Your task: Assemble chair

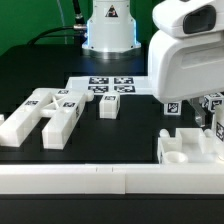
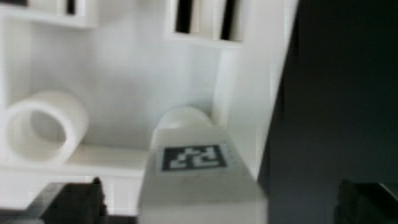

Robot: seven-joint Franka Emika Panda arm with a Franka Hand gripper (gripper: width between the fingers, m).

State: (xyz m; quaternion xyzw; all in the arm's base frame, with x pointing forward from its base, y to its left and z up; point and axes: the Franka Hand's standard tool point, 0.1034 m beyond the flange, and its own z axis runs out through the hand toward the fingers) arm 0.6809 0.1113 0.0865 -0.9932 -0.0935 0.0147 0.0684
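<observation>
White plastic seat block (image 1: 188, 150) sat on the tabletop (image 1: 130, 132) just beneath your claw (image 1: 208, 118). The claw stood open, jaws clear on either side of a tagged peg (image 2: 196, 160) beside the block's round hole (image 2: 45, 130). Long bars (image 1: 40, 115) and a small cube (image 1: 108, 105) lay well apart, toward the exterior view's left, blocking nothing.

Count on the table (image 1: 130, 135): long white tagged bars, 2 made out at the exterior view's left, first bar (image 1: 22, 118) and second bar (image 1: 62, 120); the seams there are unclear, so there may be more. Small white blocks (image 1: 108, 105): at least 3. Slotted seat block (image 1: 190, 150): 1. Tagged piece (image 2: 192, 150) between the fingers in the wrist view: 1. Marker board (image 1: 105, 85): 1, with at least 4 tags legible. Gripper (image 1: 207, 115): 1. White front rail (image 1: 100, 180): 1.
</observation>
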